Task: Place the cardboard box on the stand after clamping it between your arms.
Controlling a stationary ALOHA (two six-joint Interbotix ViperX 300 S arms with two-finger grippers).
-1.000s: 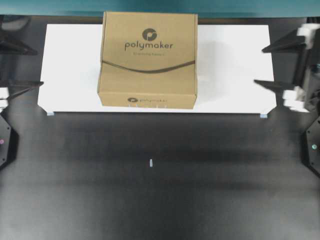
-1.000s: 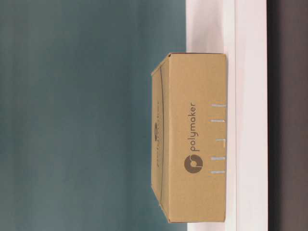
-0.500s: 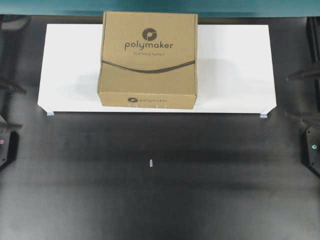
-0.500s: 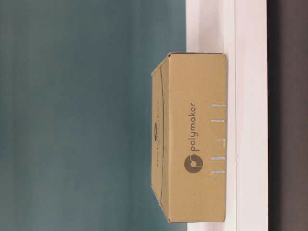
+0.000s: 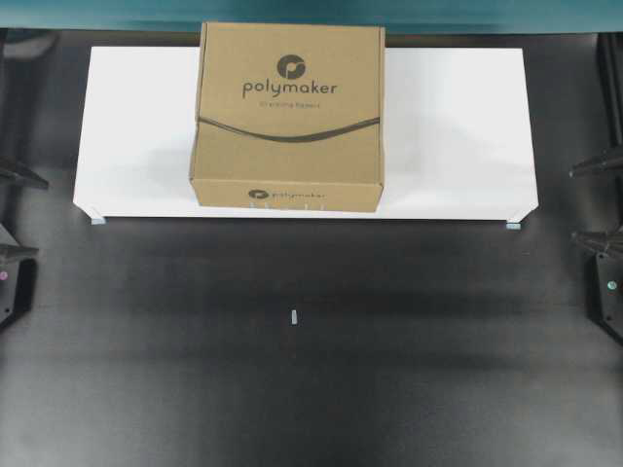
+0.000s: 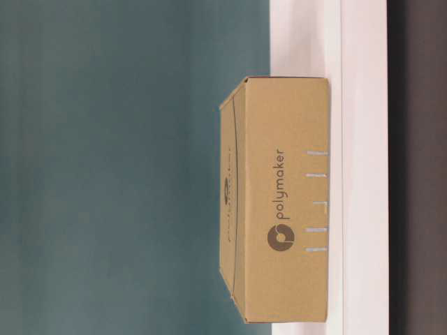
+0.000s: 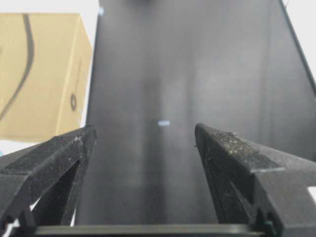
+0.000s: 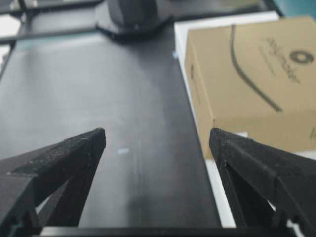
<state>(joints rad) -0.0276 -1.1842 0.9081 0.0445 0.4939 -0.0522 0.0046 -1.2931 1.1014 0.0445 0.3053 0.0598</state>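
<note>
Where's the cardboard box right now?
In the overhead view, the cardboard box sits on the white stand, left of its middle, at the table's far edge, untouched.

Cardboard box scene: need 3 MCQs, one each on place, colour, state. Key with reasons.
1. Where does the cardboard box sit?
A. on the black table
B. on the stand
C. between the hands, lifted

2. What colour is the stand?
A. white
B. blue
C. brown

3. How do the left hand and right hand stand?
A. both shut on the box
B. left open, right shut
C. both open and empty

Answers:
1 B, the box rests on the white platform, left of its middle.
2 A, its top shows plain white around the box.
3 C, both wrist views show spread fingers with only the table between.
</note>
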